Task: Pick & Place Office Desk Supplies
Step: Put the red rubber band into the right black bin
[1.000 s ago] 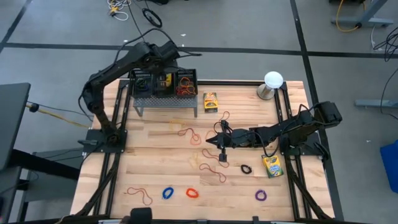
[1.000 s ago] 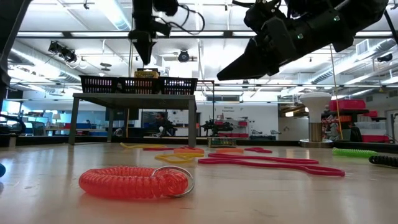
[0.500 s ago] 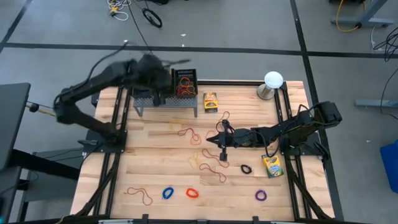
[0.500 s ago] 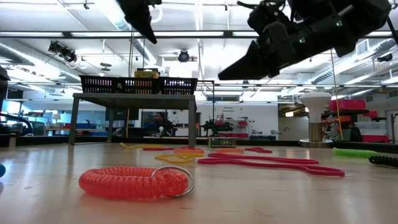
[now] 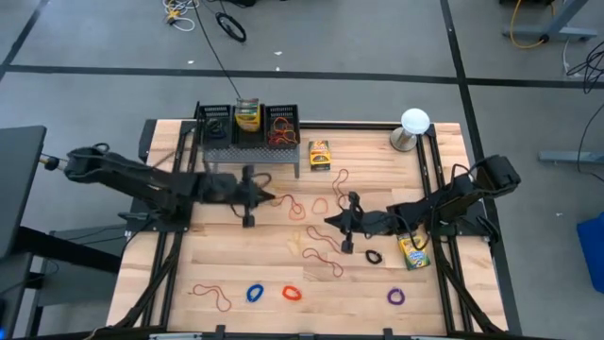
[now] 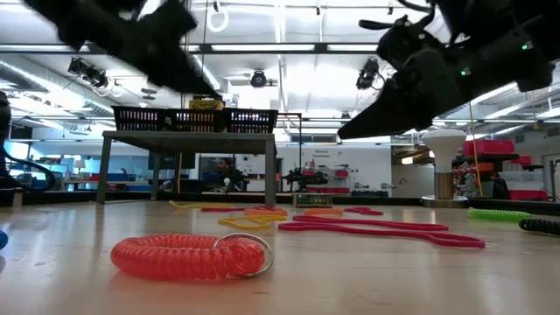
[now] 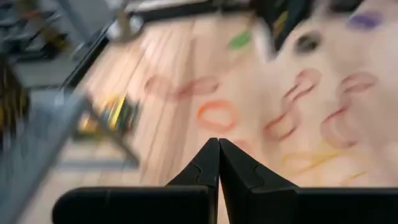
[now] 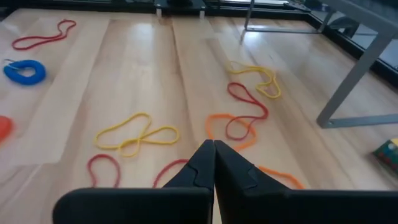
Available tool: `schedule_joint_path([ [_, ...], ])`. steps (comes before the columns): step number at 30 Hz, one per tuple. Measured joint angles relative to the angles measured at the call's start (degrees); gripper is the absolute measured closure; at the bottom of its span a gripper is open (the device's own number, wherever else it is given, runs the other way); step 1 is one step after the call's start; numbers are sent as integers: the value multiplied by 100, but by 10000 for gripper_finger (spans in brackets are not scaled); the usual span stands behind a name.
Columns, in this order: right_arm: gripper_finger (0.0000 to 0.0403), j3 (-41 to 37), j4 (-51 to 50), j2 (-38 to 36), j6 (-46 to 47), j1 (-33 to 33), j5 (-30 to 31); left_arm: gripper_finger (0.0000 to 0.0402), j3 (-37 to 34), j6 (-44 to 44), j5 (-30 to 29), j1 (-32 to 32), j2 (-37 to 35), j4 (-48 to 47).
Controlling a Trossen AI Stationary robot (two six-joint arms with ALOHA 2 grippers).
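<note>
Rubber-band loops (image 5: 321,255) in tan, red and orange lie scattered on the wooden table, with coiled bands (image 5: 291,293) along the near edge. One crayon box (image 5: 247,115) lies in the black wire basket (image 5: 280,126) on a grey stand at the far edge. Another (image 5: 320,154) lies beside the stand, and a third (image 5: 412,253) is at the right. My left gripper (image 5: 272,197) hovers shut over the table's middle left, holding nothing. My right gripper (image 5: 328,221) hovers shut just right of it, above the loops (image 8: 137,138), also holding nothing.
A white ball on a metal base (image 5: 413,127) stands at the far right corner. The stand's grey legs (image 8: 357,81) rise near the far edge. A red coiled band (image 6: 188,256) lies close to the low camera. Bare wood shows at the near left.
My left gripper has swung away from above the basket, down and toward the near edge, and now reaches over the table's middle. The crayon box stays in the basket. My right gripper has drifted a little toward the right and near edges.
</note>
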Motion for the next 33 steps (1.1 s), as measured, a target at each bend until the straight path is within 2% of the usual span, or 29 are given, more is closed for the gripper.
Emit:
schedule_joint_path([
  [4,396,0,37,0,4,251,220,390,-376,-837,-966,-112,487,154],
  [7,396,0,100,0,11,347,373,376,-345,-1259,-1109,-106,835,52],
  [15,396,-1,325,-2,0,370,449,295,447,-1469,-364,175,2102,-392],
  [22,396,0,284,-2,5,378,443,245,1341,-806,-352,519,3082,-692],
  [27,396,0,214,-2,14,377,440,238,1788,-717,-266,850,3534,-1106],
  [33,396,0,209,-1,17,382,425,266,1892,-765,572,1183,3823,-1095],
])
